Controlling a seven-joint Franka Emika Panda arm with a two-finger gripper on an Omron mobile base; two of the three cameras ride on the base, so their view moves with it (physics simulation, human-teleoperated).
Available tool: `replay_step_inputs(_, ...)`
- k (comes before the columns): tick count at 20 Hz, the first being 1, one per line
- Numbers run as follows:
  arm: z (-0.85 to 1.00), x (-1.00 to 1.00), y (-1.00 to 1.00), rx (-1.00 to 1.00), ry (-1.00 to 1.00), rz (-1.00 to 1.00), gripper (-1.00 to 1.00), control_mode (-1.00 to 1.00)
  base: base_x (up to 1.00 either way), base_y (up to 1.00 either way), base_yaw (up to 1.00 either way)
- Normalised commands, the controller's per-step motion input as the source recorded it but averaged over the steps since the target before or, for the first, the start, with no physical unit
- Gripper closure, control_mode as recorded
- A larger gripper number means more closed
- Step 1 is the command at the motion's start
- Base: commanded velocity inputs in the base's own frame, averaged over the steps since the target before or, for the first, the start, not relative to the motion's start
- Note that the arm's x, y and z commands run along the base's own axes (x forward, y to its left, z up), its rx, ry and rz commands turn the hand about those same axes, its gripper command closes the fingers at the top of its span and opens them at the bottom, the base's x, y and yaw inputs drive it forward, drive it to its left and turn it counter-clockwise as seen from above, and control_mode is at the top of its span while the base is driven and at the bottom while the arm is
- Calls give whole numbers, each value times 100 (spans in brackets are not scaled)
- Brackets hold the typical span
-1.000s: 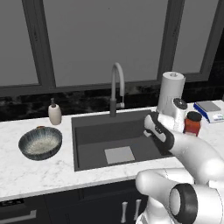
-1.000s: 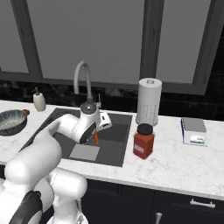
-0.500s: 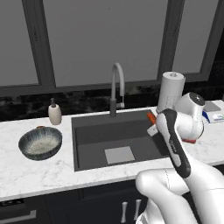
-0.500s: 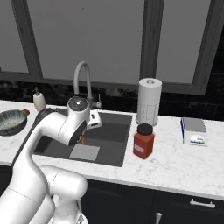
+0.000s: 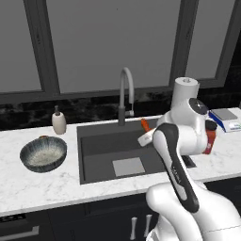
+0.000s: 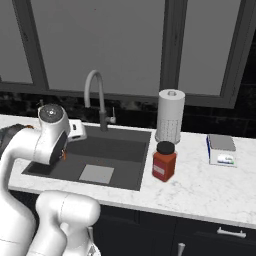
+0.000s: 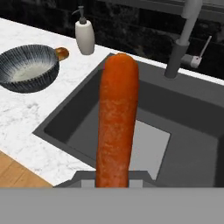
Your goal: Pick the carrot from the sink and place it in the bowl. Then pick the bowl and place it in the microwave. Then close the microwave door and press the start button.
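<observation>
One orange carrot (image 7: 117, 120), stubby and rough-skinned, stands clamped in the gripper (image 5: 145, 132) above the sink (image 5: 99, 157). Seen from the hand, it rises full-length, with the bowl (image 7: 27, 68) left on the counter; from the left base, a mere tip peeks out.

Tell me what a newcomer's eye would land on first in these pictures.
The orange carrot stands out most: it is held in the tool above the dark sink. Next comes the mottled bowl on the marble counter to the sink's left, beside the soap bottle. A red jar sits on the counter right of the sink.
</observation>
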Motion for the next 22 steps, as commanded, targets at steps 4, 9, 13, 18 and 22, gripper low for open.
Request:
replay_step_inputs(4, 27, -2, 82, 7, 7, 7, 100, -100, 0, 0, 0)
replay_step_inputs(9, 19, 0, 95, 3, 4, 6, 100, -100, 0, 0, 0)
replay_step_inputs(13, 1, 14, 100, 1, 0, 1, 100, -100, 0, 0, 0)
replay_step_inputs(18, 0, 35, 100, -10, 25, 2, 100, -100, 0, 0, 0)
replay_step_inputs(22, 0, 44, 99, -37, 34, 0, 100, -100, 0, 0, 0)
